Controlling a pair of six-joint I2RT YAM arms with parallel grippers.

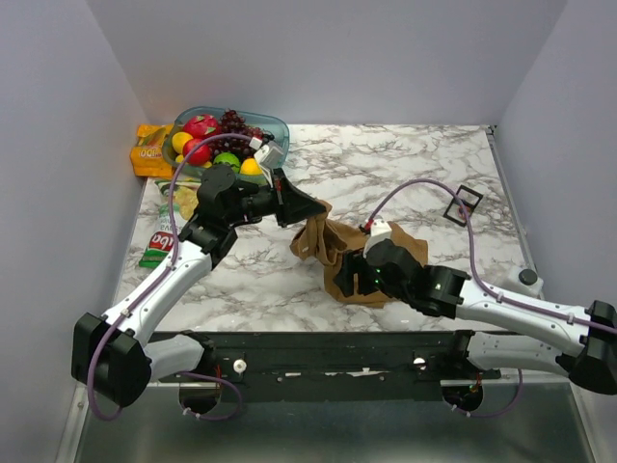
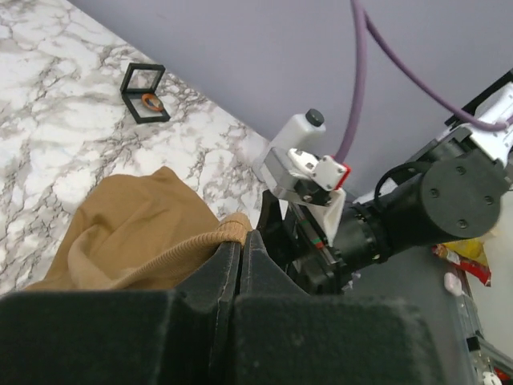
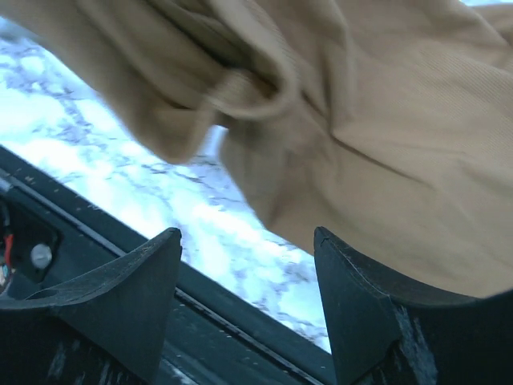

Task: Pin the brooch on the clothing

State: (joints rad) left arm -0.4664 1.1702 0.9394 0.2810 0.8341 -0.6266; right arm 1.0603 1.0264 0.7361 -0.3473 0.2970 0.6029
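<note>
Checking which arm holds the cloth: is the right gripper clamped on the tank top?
No, the right gripper is open wide, and the tank top lies beyond it, not in its grasp.

top (image 1: 359,253) plain tan-brown, ribbed hem | table (image 1: 415,159) white marble, grey veins | brooch (image 2: 151,101) orange-brown, dark bits | frame (image 1: 464,203) black | bowl (image 1: 278,125) clear teal | grapes (image 1: 234,122) dark purple | snack bag (image 1: 149,152) orange | chip bag (image 1: 159,246) green, white, red logo | cable (image 2: 361,72) purple | walls (image 1: 337,58) pale lilac-grey
</note>
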